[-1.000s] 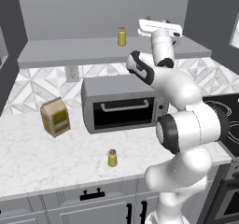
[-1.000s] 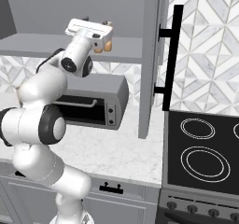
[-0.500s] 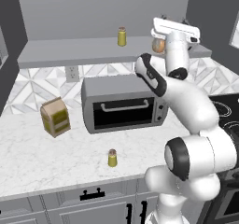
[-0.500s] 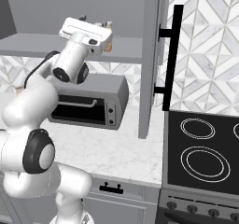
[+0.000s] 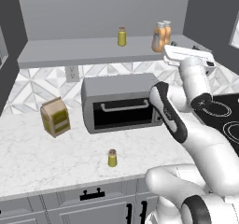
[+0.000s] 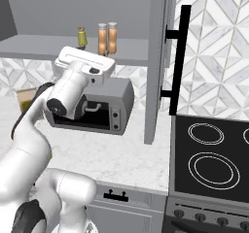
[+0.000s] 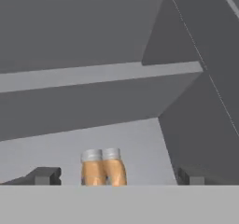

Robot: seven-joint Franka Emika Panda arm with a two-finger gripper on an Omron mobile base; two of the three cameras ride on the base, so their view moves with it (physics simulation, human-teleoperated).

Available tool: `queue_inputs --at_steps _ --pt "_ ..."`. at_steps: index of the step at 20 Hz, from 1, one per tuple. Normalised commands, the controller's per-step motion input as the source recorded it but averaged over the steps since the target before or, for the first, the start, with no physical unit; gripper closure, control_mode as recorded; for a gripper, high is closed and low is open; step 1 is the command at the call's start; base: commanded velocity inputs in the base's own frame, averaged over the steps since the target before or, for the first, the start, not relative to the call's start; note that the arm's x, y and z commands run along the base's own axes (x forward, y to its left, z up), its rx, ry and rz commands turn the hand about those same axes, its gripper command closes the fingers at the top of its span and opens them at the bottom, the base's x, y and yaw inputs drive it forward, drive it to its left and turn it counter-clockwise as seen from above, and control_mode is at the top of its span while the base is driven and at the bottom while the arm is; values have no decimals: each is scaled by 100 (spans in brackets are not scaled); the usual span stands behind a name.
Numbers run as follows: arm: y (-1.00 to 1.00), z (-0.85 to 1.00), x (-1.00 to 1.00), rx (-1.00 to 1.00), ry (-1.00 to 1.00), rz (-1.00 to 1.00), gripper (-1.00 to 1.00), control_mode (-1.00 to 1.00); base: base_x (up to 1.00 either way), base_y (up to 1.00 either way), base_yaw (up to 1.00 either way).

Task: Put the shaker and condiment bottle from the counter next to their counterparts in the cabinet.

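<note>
Two orange condiment bottles (image 5: 158,37) (image 5: 166,31) with whitish caps stand side by side on the cabinet shelf (image 5: 70,49), toward its right end. In the hand view the same pair of bottles (image 7: 92,168) (image 7: 114,167) stands a little way ahead, framed by the fingertips (image 7: 44,175). My gripper (image 7: 116,177) is open and holds nothing. Its white hand (image 5: 186,56) hangs just in front of the shelf edge, lower than the bottles. One yellow-green shaker (image 5: 122,36) stands further left on the shelf. Another shaker (image 5: 112,157) stands on the marble counter (image 5: 42,157) near its front edge.
A grey toaster oven (image 5: 121,104) sits on the counter under the shelf, and a tan box (image 5: 55,117) stands to its left. The open cabinet door with a black handle (image 6: 181,57) hangs right of the shelf. A black stove (image 6: 214,154) lies at the right.
My hand has pulled back from the shelf and dropped lower, leaving the two orange bottles standing together uncovered. The shakers have not moved.
</note>
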Motion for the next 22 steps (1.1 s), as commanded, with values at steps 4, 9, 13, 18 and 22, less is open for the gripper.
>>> queue_inputs --at_steps 4,9,13,18,22 --pt "3 -65 -90 -1 47 16 -100 -100 0 0 0" --pt "6 -29 -63 0 11 37 -100 -100 0 0 0" --pt "18 -14 -35 -1 30 39 -100 -100 0 0 0" --pt "61 -58 -65 -15 15 48 -100 -100 0 0 0" --pt "84 -60 -53 -23 -1 34 -100 -100 0 0 0"
